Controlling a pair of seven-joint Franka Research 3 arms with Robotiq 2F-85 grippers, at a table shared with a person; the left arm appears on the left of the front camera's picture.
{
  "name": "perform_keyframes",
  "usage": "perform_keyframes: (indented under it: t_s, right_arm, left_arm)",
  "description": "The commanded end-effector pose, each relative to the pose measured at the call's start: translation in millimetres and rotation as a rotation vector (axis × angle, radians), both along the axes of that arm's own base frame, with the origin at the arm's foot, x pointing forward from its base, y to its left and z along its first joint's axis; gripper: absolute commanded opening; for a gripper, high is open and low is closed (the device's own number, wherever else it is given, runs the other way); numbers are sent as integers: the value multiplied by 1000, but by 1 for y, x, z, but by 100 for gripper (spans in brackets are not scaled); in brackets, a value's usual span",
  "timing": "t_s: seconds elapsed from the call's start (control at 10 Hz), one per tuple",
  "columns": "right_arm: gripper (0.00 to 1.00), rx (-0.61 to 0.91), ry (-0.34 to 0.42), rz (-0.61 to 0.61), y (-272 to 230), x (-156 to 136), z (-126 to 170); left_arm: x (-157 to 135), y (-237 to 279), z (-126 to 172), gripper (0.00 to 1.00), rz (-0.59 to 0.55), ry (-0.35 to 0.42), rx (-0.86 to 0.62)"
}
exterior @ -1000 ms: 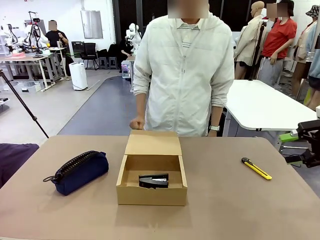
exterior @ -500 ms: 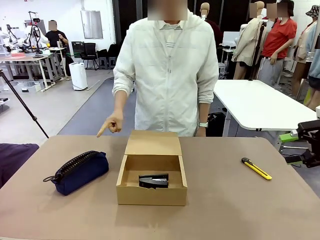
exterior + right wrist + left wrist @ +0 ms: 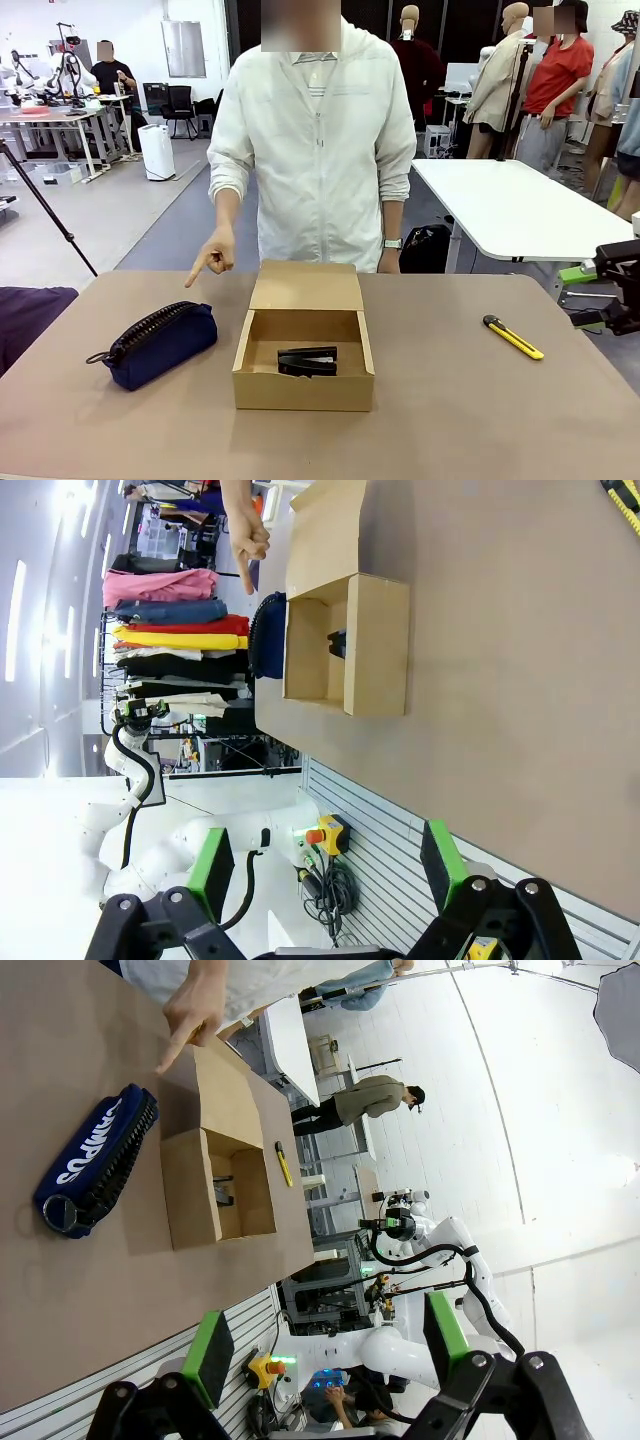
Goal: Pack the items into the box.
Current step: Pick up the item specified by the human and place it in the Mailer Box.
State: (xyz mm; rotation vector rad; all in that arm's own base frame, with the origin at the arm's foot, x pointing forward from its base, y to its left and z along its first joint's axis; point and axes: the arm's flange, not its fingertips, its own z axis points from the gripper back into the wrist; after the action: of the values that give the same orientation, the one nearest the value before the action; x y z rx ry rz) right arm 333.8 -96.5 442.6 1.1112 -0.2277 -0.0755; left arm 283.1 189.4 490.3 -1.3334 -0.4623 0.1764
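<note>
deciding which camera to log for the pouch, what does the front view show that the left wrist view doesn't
Front view: the person's wristwatch and the whole black tool inside the box. Left wrist view: white lettering on the side of the pouch, and the left gripper, open. Both: the open box, the hand pointing toward the pouch, the knife.

My front camera faces across the table at the person, the box mid-frame and close. Both wrist cameras sit farther back, rolled sideways, sharing that box in their upper halves.
</note>
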Motion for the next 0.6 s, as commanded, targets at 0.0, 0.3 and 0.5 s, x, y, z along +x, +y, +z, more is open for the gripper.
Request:
perform_keyframes:
  t_s: [0.0,0.3,0.5]
  right_arm:
    - [100,-8,19,9,-3,1,5]
    - [100,-8,19,9,-3,1,5]
    - [100,-8,19,9,-3,1,5]
  left_arm:
    - [0,0,0,100,0,0,0]
    - [59,-97,48,100,-275,253,523]
    - [117,-180,47,100,-318,408,963]
